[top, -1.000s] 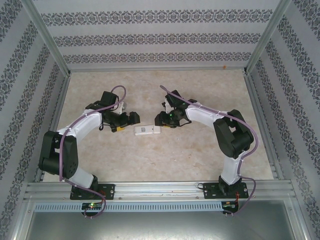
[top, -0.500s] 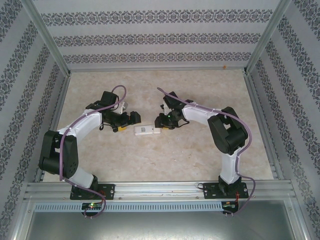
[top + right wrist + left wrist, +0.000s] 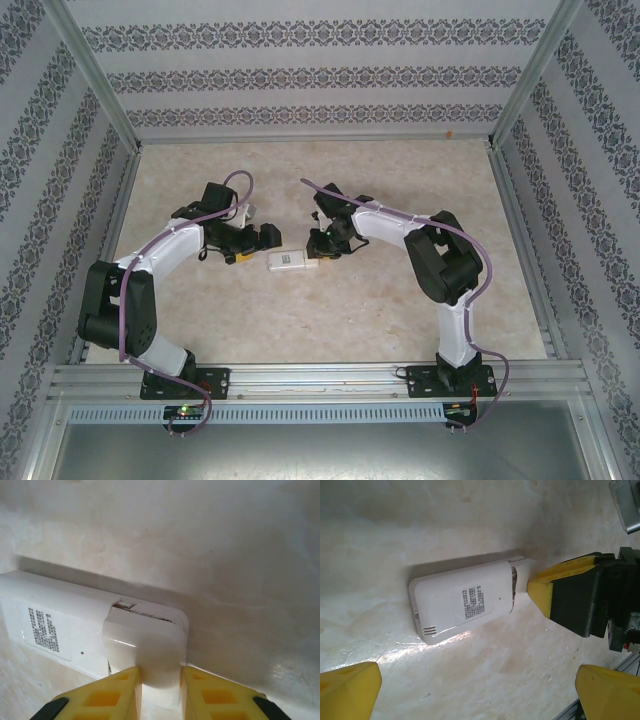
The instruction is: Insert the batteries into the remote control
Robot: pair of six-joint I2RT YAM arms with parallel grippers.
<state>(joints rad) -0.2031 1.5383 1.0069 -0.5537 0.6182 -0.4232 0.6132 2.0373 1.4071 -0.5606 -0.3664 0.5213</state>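
Nearest, rail: we see an aluminium rail along the near table edge; both arm bases are bolted to it, side by side.
left arm: white and black, with a purple cable looped over it; it bends inward toward the middle of the table.
right arm: same build and cable; it folds back at the elbow and reaches left toward the middle.
left gripper: we find it released, its yellow fingers spread wide with nothing between them; from above it sits just beside the remote's left end; in its own camera the fingers stand apart from the remote.
right gripper: we see it grasping the battery cover; its yellow fingers press against the cover's two sides at the remote's right end.
remote control: white, lying flat and back-up near mid-table, between the two grippers; a grey printed label sits on its back; small slots mark the end toward the left gripper.
battery cover: at the remote's right end; a dark gap runs along its seam with the body; whether it is lifted or slid we cannot tell.
table: pale marbled beige, glossy under the light.
walls: striped patterned paper on three sides; metal posts stand at the far corners.
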